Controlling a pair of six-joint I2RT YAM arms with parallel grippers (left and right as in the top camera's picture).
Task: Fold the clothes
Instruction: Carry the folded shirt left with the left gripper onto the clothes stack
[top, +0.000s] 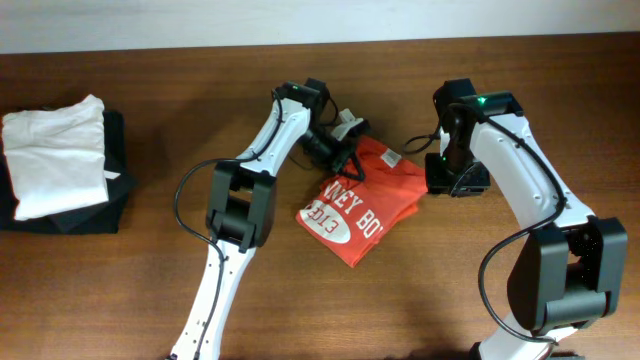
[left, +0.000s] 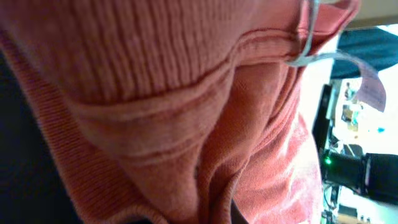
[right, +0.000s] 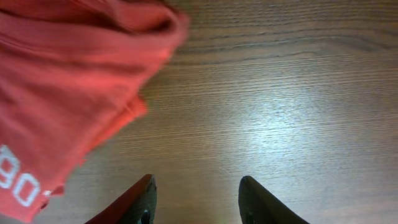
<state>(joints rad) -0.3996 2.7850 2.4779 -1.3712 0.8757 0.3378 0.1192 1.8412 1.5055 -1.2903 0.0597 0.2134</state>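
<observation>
The clothes (top: 360, 205), a red-orange T-shirt with white lettering, lie partly folded mid-table. My left gripper (top: 345, 150) is down at the shirt's far edge and shut on it. The left wrist view is filled with bunched red-orange fabric (left: 186, 93) and ribbed collar, which hides the fingers. My right gripper (top: 455, 180) sits just off the shirt's right corner. In the right wrist view it (right: 196, 186) stands open over bare wood with nothing between its fingers, and the shirt (right: 56, 93) lies to the upper left, apart from them.
A white folded garment (top: 55, 150) rests on a black folded one (top: 115, 205) at the far left of the table. A white sewn-in label (left: 367, 81) hangs from the shirt's collar. The table's back edge meets a pale wall (top: 150, 20).
</observation>
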